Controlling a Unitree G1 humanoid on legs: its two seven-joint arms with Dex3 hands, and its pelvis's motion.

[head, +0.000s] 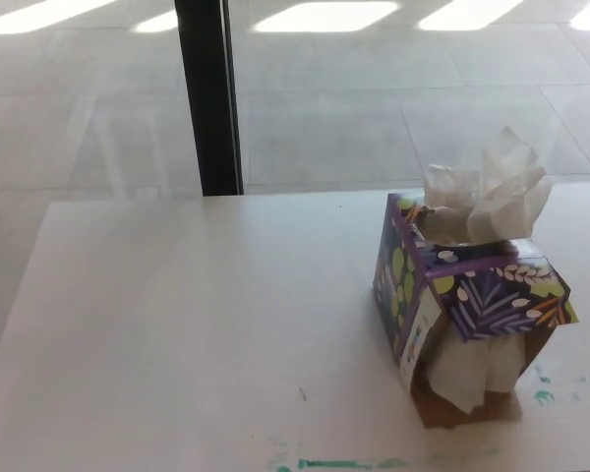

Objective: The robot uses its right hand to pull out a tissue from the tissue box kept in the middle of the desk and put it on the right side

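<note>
A purple tissue box (442, 290) with a leaf and flower print stands on the white desk (197, 324), right of the middle. White tissue (497, 192) sticks up crumpled out of its top opening. The box's near side is torn open, and more tissue (472, 369) bulges out there over brown cardboard. Neither of my hands shows in the head view.
A black vertical post (208, 98) rises behind the desk's far edge, with grey tiled floor beyond. Green paint marks (344, 462) streak the desk's near edge and the surface right of the box.
</note>
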